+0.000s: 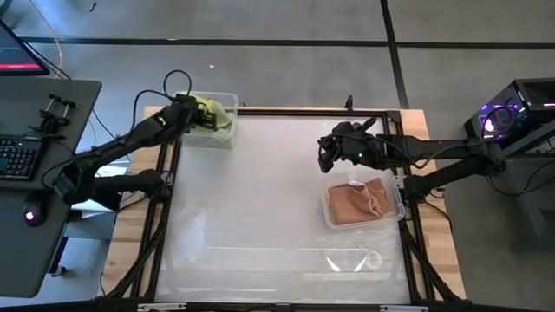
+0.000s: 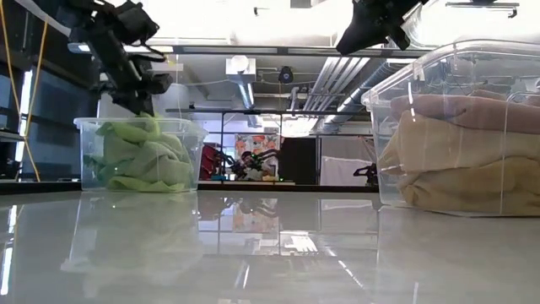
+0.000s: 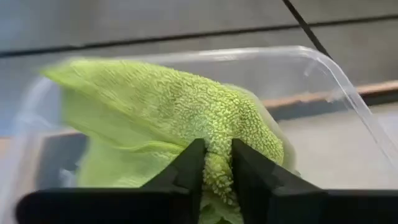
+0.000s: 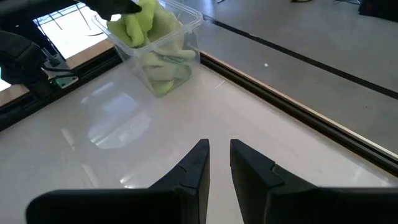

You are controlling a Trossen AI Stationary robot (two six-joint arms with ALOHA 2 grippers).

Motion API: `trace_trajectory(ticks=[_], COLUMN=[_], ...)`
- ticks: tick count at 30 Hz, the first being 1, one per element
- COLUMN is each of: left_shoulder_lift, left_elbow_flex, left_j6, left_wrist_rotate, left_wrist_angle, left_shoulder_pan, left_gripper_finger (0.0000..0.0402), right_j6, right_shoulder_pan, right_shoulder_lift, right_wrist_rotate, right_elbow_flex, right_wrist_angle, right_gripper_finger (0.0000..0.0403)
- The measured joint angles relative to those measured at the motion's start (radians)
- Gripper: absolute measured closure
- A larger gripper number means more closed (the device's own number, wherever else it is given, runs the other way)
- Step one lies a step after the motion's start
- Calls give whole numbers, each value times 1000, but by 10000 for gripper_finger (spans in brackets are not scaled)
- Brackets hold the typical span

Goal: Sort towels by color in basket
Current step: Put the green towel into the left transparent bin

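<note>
A lime green towel (image 3: 186, 106) is in my left gripper (image 3: 216, 168), which is shut on it over the clear bin (image 1: 232, 98) at the table's far left. More green towels (image 2: 139, 160) lie heaped in that bin. Peach and salmon towels (image 1: 360, 204) lie folded in a second clear bin (image 1: 399, 189) on the right. My right gripper (image 1: 334, 149) hangs above the table just beyond that bin, with its fingers (image 4: 198, 163) slightly open and holding nothing. My left gripper pinches a bunched fold of the lime green towel (image 3: 217, 177) between its two fingers, coming slanting down from the table's left side. The towel spreads out past the fingers over the bin and reaches down to the green heap (image 2: 150, 127) inside it.
Between the two bins lies bare glossy white table (image 1: 260, 199). A black frame rail (image 1: 286, 111) runs along the far edge. A desk with a keyboard (image 1: 17, 156) stands off the table's left side.
</note>
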Motion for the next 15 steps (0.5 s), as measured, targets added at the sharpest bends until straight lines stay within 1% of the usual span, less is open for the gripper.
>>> trace_trajectory(ticks=[5,7,9,12,13,15], left_shoulder_lift=[-2,-12,-20,-21,-22,-22], left_elbow_flex=[27,65,120,215,243,280], left_j6=[-9,-8,2,37,54,68], left_wrist_rotate=[190,274,329,357,350,298], left_wrist_angle=[-5,-10,-41,-122,-150,-199], left_shoulder_pan=[66,88,105,116,120,132], left_gripper_finger=[264,238,217,203,201,202], right_j6=[0,0,-5,-6,-6,-7], right_shoulder_pan=[0,0,0,0,0,0], right_shoulder_lift=[0,0,0,0,0,0], right_wrist_rotate=[0,0,0,0,0,0], right_elbow_flex=[0,0,0,0,0,0], right_wrist_angle=[0,0,0,-1,-1,-1], right_gripper_finger=[344,344,344,344,344,344])
